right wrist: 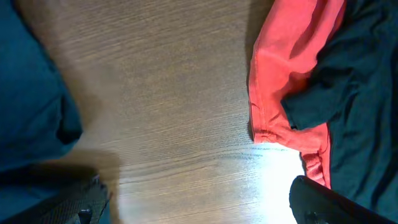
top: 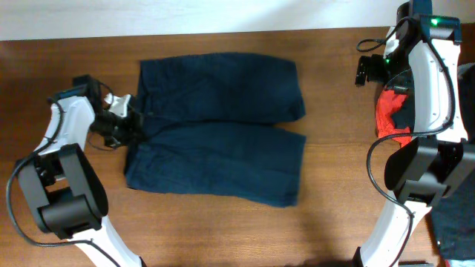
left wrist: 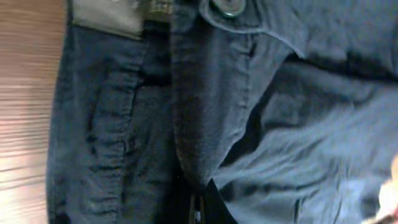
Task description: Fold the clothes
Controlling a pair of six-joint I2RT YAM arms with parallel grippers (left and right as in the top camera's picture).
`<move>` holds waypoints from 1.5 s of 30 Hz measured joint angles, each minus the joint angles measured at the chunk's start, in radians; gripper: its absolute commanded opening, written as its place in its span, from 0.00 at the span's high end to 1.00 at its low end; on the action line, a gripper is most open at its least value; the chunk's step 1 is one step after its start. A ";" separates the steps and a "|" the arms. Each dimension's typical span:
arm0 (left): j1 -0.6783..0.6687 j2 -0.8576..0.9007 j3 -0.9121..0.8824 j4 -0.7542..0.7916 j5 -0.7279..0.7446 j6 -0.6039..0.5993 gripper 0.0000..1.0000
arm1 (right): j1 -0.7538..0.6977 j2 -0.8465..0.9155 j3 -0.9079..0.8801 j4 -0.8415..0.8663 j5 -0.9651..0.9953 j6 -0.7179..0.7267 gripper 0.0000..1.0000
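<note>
Left gripper (top: 136,120) pinches waistband (left wrist: 112,124) of navy shorts (top: 223,126); label (left wrist: 106,15) blurred, unreadable.

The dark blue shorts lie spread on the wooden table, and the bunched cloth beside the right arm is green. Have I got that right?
Not quite. The bunched cloth beside the right arm is orange-red, not green; the right wrist view shows it clearly. The dark blue shorts do lie spread on the wooden table.
</note>
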 measured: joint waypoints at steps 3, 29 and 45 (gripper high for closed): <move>0.018 0.000 0.005 0.019 -0.119 -0.050 0.99 | 0.000 0.000 0.000 0.000 0.000 0.000 0.01; -0.021 -0.037 0.047 0.078 -0.442 -0.154 0.01 | 0.000 0.000 0.000 0.000 0.000 0.000 0.01; -0.036 -0.043 0.040 0.216 -0.523 -0.179 1.00 | 0.000 0.000 0.000 0.000 0.000 0.000 0.01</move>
